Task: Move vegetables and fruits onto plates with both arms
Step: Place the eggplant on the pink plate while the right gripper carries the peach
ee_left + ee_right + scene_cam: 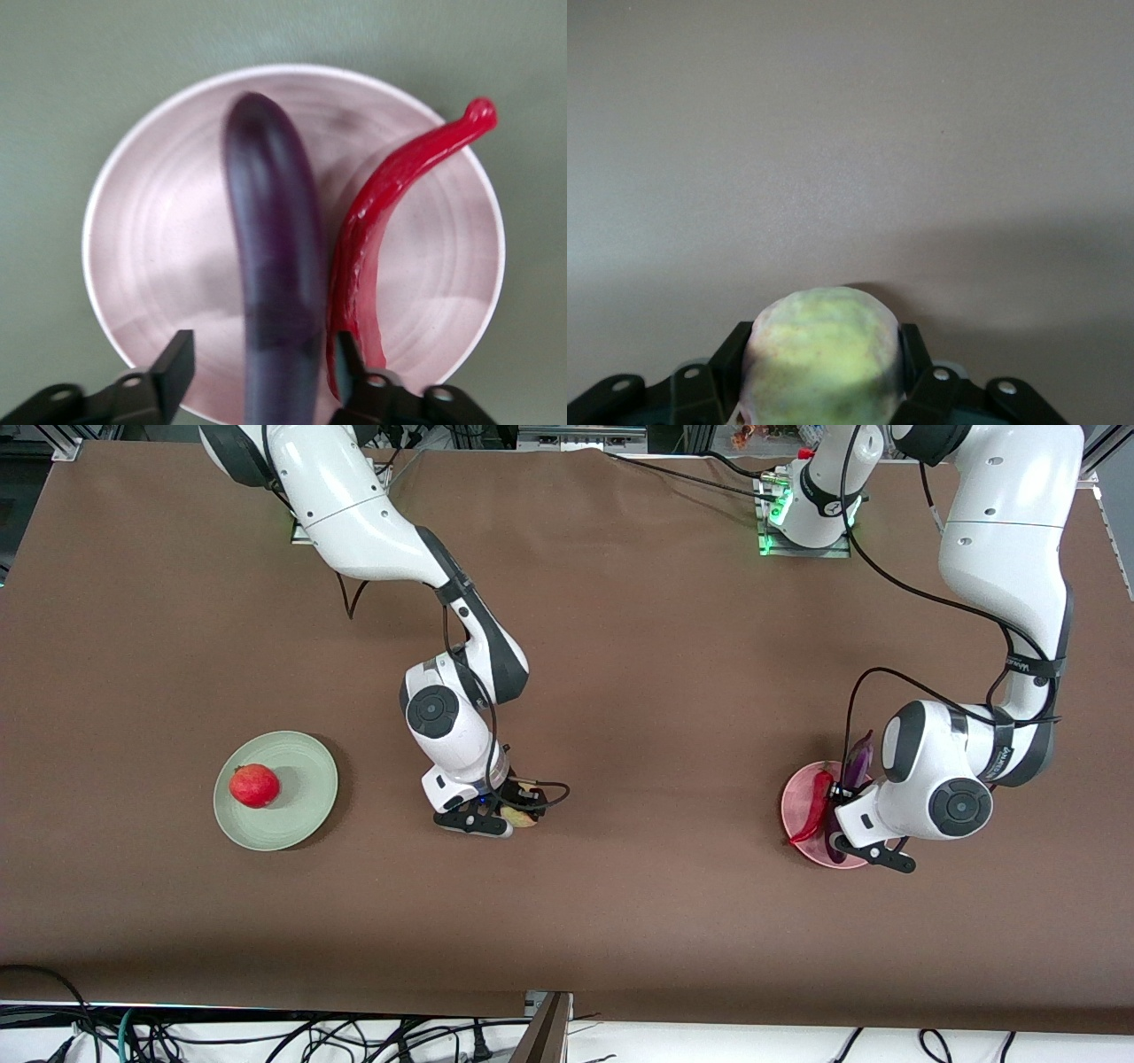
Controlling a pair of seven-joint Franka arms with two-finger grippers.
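On a wide brown cloth-covered table (pixel 620 921) ringed by loose black cables (pixel 266 1036) along its near edge, two white arms work at separate spots. Toward the right arm's end sits a round pale green plate (pixel 297 802) with a round red pomegranate-like fruit (pixel 254 786) resting on it. Near mid-table the right arm's black two-finger gripper (pixel 824 354) is down at the cloth, its fingers (pixel 735 350) closed against both sides of a yellow-green peach with a pink blush (pixel 822 354); from the front camera the wrist hides nearly all of that fruit. Toward the left arm's end lies a round pale pink plate (pixel 159 221), partly covered from the front by the left arm's wrist. On it a long glossy purple eggplant (pixel 275 266) lies beside a curved shiny red chili pepper (pixel 381 221), the two touching along part of their length. The left arm's black gripper (pixel 266 372) hovers over the plate with its fingers (pixel 173 367) spread wide either side of the eggplant, gripping nothing; the eggplant's lower end is cut off in the wrist view.
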